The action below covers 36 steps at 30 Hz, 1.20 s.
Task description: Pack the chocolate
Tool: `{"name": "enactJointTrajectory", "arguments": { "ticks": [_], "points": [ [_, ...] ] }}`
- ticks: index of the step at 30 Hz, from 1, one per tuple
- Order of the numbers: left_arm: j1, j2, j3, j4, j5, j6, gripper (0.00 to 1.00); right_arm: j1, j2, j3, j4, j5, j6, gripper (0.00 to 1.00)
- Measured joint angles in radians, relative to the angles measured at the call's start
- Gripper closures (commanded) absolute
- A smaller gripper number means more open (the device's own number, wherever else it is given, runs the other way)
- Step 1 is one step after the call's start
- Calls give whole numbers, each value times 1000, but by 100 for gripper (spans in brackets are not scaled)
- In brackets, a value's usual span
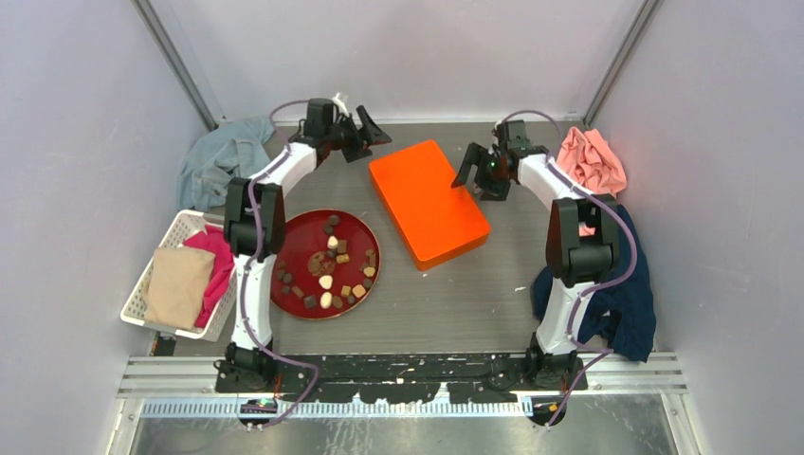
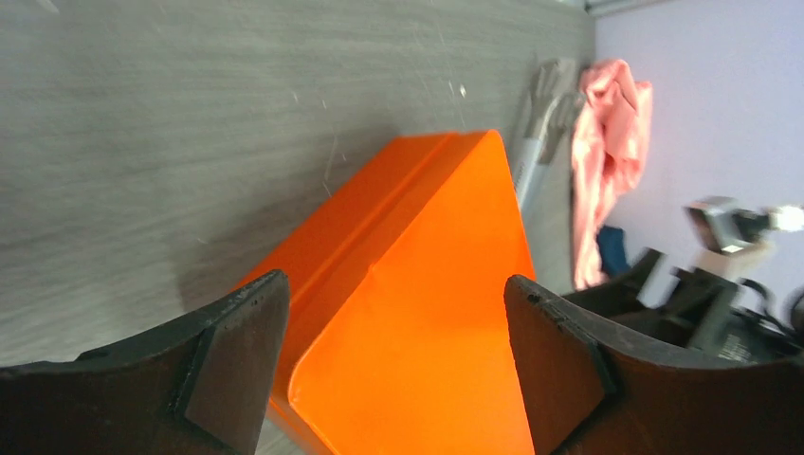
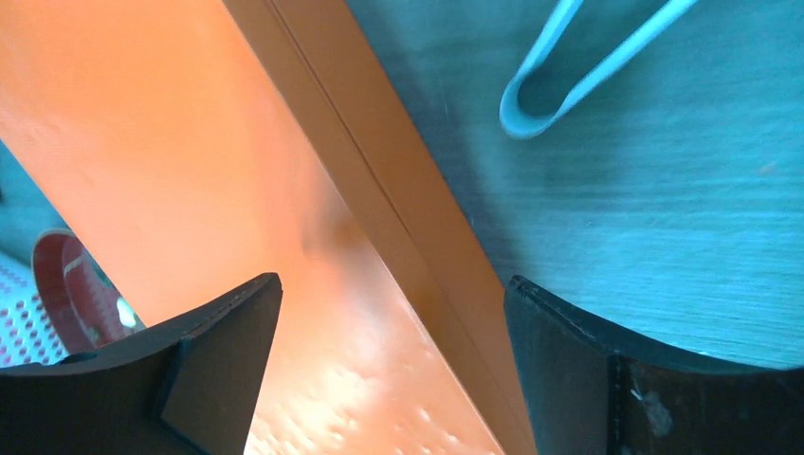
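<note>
Several small chocolate pieces [image 1: 327, 270], dark brown, tan and cream, lie on a round red plate [image 1: 294, 237] left of centre. A closed orange box [image 1: 427, 201] lies in the middle of the table. My left gripper [image 1: 370, 133] is open and empty, just off the box's far left corner; the box's corner [image 2: 417, 313] shows between its fingers. My right gripper [image 1: 471, 167] is open and empty at the box's far right edge; its fingers straddle that edge [image 3: 379, 237].
A white basket [image 1: 142, 284] with tan and pink cloths stands at the left. A grey-blue cloth [image 1: 223, 161] lies at the back left, a pink cloth [image 1: 593, 159] at the back right, a dark blue cloth [image 1: 616, 294] at the right. Pale tongs [image 3: 588, 66] lie beside the box.
</note>
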Motion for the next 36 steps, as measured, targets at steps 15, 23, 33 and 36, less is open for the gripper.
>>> {"name": "enactJointTrajectory", "arguments": {
  "ticks": [15, 23, 33, 36],
  "points": [
    [-61, -113, 279, -445, -277, 358, 21, 42, 13, 447, -119, 238, -19, 26],
    [-129, -134, 267, -516, -277, 391, 20, 116, 113, 549, -137, 219, -19, 32],
    [-129, -119, 355, -561, -277, 404, 20, 180, -476, -233, -127, 227, -39, 32],
    [-135, -119, 360, -562, -275, 404, 20, 258, -655, -371, -153, 249, -42, 34]
  ]
}}
